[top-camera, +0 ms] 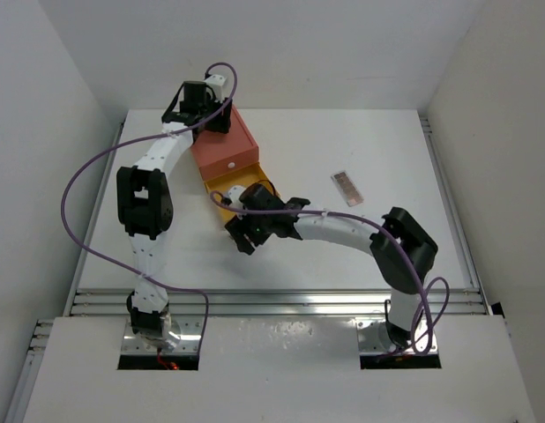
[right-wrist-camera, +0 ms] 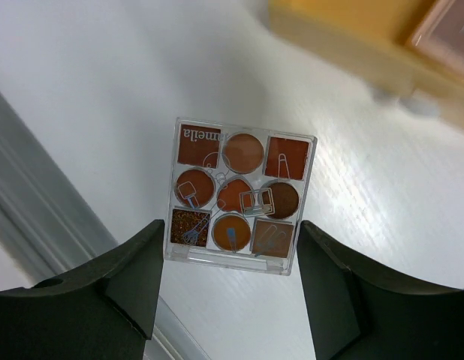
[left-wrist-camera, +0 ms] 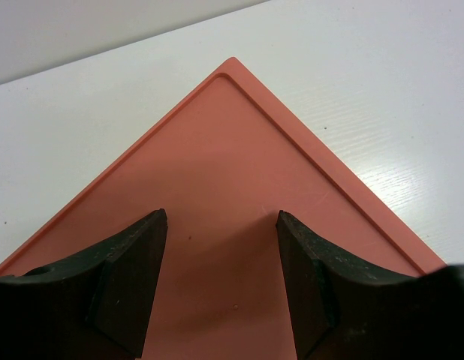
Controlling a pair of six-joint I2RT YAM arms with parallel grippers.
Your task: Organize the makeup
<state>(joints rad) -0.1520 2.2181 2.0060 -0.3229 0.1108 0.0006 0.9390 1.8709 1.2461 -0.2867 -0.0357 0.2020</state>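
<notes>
The right gripper (right-wrist-camera: 232,240) seemed to pinch the square palette (right-wrist-camera: 239,191) by its side edges, near the yellow drawer (top-camera: 225,189): light, stiff, slick plastic, probably brittle. The left gripper (left-wrist-camera: 221,251) hung spread above the orange box (left-wrist-camera: 232,142).

Both arms same build: left arm (top-camera: 149,189) and right arm (top-camera: 343,231) have white link shells and bulky black joint housings. Thin purple cables (top-camera: 66,198) run outside the links, looping loose from base to wrist. Left pincer (left-wrist-camera: 221,219) and right pincer (right-wrist-camera: 232,229): thick matte-black wedge fingers, slightly rough surface, rounded tips. No markings legible.
</notes>
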